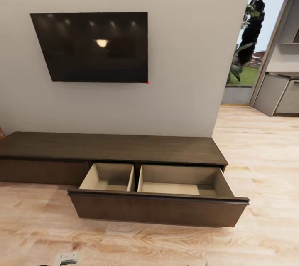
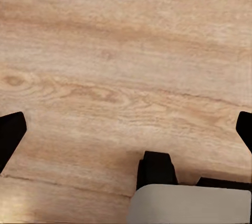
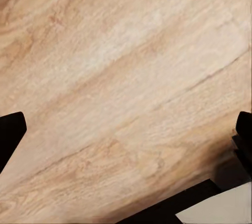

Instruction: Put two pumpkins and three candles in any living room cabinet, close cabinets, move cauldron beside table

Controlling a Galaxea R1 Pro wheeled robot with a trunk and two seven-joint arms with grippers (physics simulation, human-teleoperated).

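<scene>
Head view: cabinet (image 1: pixel 112 149) below wall TV (image 1: pixel 91 45), its drawer (image 1: pixel 158 199) pulled out. Left gripper (image 2: pixel 126 129) and right gripper (image 3: pixel 126 129) released over wooden floor (image 2: pixel 126 50).

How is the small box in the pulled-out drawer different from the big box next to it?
The left compartment is narrow, while the right compartment is clearly wider. The left compartment sits nearer the shut part of the cabinet, while the right compartment reaches to the cabinet's end by the doorway. Both are pale beige inside, both look empty as far as the head view shows, and both share one dark-brown drawer front that is pulled out.
</scene>
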